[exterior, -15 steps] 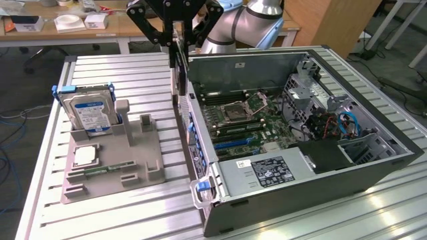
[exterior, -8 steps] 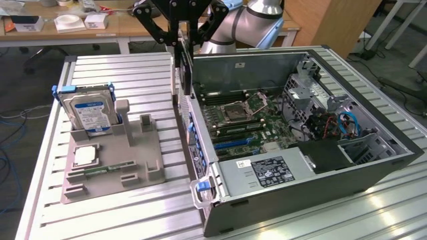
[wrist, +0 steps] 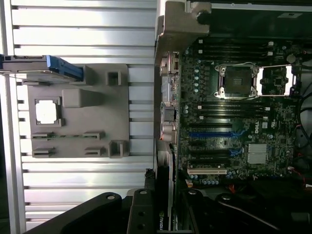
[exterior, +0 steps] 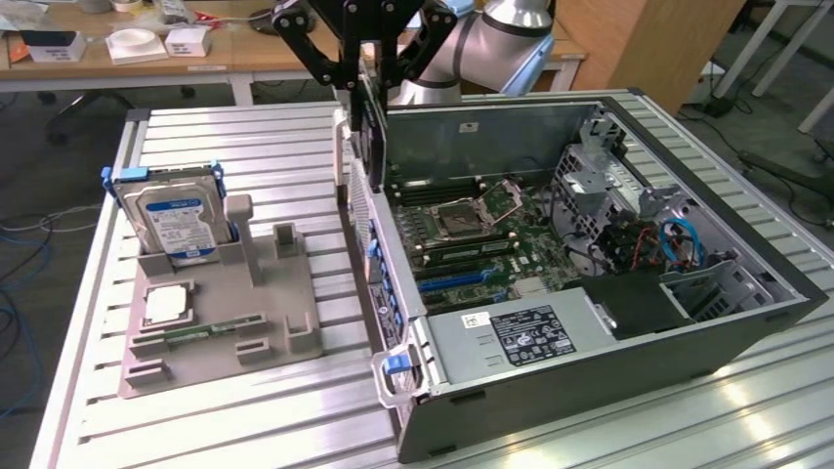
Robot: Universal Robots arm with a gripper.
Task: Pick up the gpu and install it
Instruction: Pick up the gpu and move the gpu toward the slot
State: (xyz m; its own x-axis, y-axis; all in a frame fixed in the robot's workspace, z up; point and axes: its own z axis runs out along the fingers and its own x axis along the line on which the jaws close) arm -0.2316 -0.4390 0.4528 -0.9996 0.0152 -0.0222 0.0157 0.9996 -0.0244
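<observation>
The gpu [exterior: 374,132] hangs on edge, a dark flat card held upright above the near-left wall of the open computer case [exterior: 729,337]. My gripper [exterior: 371,80] is shut on its top edge. In the wrist view the gpu [wrist: 164,195] appears edge-on between the black fingers [wrist: 141,214], over the case's rear wall. The motherboard [exterior: 476,230] lies exposed inside the case, with its blue expansion slots [wrist: 209,133] apart from the card and nothing in them.
A grey holder [exterior: 222,322] on the slatted table [exterior: 234,137] carries an upright blue-labelled hard drive [exterior: 176,220], a CPU [exterior: 167,305] and a RAM stick [exterior: 195,335]. The power supply [exterior: 515,337] sits at the case's near end. A desk [exterior: 131,59] stands behind.
</observation>
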